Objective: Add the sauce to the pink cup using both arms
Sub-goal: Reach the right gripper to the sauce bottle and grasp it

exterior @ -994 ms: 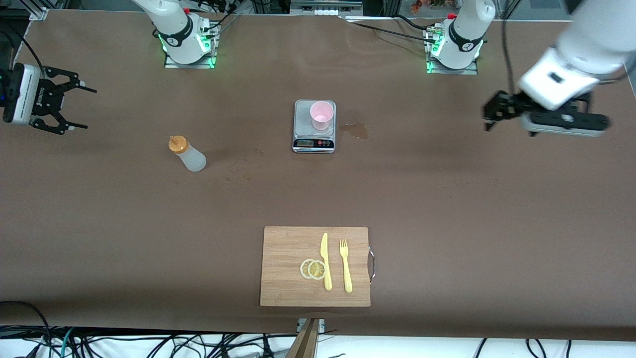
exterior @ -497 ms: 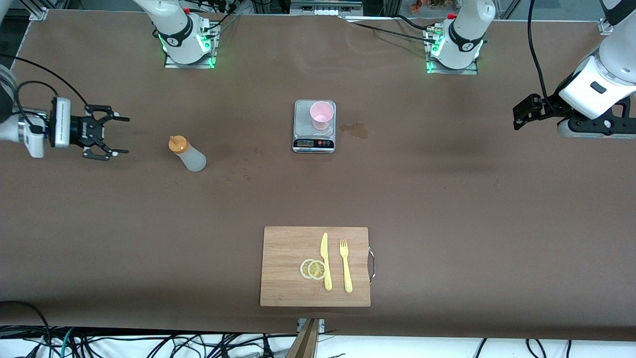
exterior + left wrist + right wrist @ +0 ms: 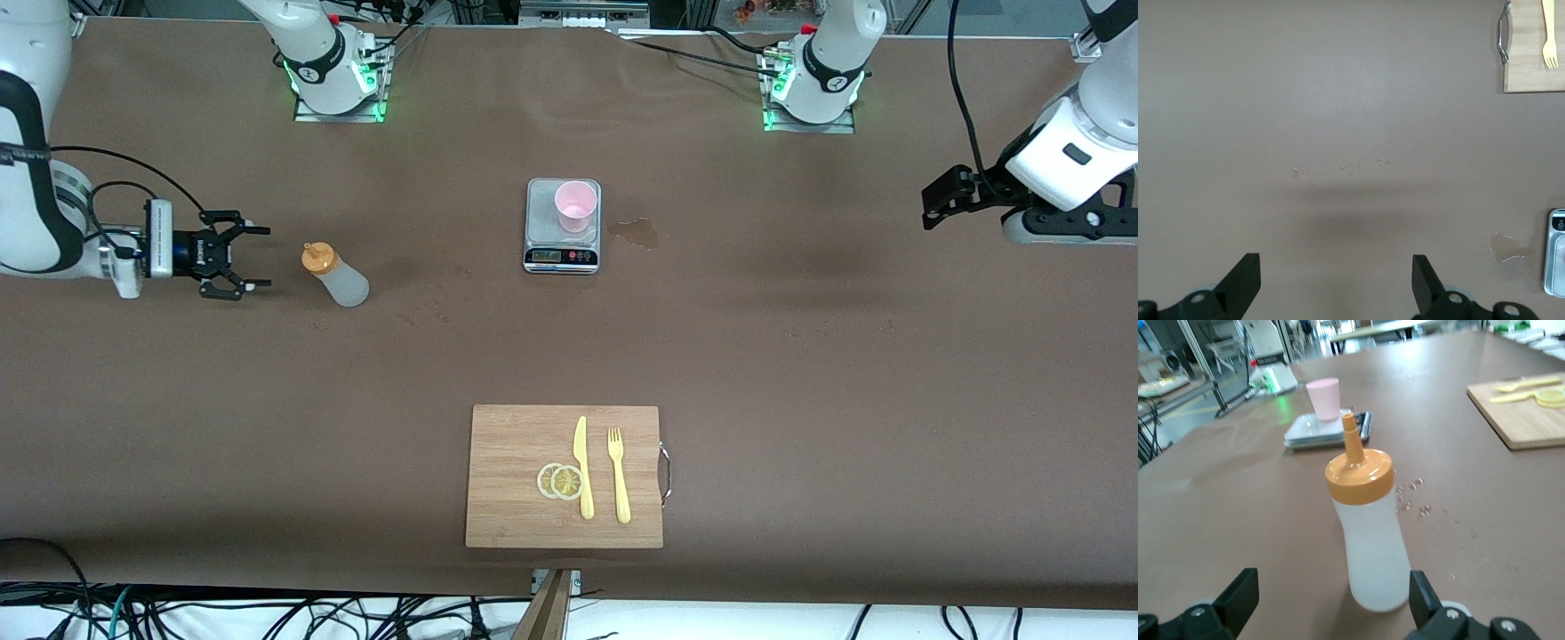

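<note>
The sauce bottle, translucent whitish with an orange nozzle cap, stands upright toward the right arm's end of the table. My right gripper is open and empty, low over the table beside the bottle, a short gap away, fingers pointing at it. In the right wrist view the bottle stands just ahead of that open gripper. The pink cup stands on a small scale at mid-table and shows in the right wrist view. My left gripper is open and empty over bare table at the left arm's end.
A wooden cutting board lies nearer the front camera than the scale, with a yellow knife, a yellow fork and two lemon slices. A wet stain lies beside the scale. Small droplets dot the table by the bottle.
My right gripper has come in from the table's end toward the bottle and dropped lower. My left gripper swung out toward its end of the table, then stayed nearly still.
</note>
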### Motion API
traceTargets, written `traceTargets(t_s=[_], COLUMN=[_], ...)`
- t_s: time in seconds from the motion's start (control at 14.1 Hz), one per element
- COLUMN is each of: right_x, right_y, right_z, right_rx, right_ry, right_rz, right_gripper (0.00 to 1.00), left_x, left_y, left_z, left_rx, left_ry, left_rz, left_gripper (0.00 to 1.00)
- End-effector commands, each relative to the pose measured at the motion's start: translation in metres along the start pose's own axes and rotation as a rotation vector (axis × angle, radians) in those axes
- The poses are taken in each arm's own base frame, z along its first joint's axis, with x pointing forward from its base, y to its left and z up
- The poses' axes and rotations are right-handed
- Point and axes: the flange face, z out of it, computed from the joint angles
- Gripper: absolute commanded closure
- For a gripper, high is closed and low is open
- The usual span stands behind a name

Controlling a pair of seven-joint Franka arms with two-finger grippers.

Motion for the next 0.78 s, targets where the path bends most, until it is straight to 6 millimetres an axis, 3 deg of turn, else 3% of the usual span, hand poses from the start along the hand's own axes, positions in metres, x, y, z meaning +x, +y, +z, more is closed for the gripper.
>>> traceTargets(t_s=[0.0, 0.21, 0.43, 0.71], right_x=[-0.024, -0.040, -0.038, -0.027], right_y=[-0.007, -0.003, 0.003, 0.010], right_z=[0.026, 0.057, 0.081, 0.086], right_rx=[-0.004, -0.006, -0.004, -0.015], right_ry=[0.089, 0.147, 0.206, 0.256], right_rz=[-0.044, -0.072, -0.078, -0.095], right_gripper=[0.00, 0.00, 0.00, 0.00], left_x=[-0.001, -0.003, -0.004, -0.003], left_y=[-0.008, -0.009, -0.010, -0.008], left_z=[-0.010, -0.010, -0.009, -0.007], left_rx=[-0.013, -0.012, -0.015, -0.021], left_ry=[-0.012, -0.024, -0.034, -0.039], left_rz=[-0.019, -0.018, -0.020, -0.018], left_gripper=[0.00, 0.00, 0.00, 0.00])
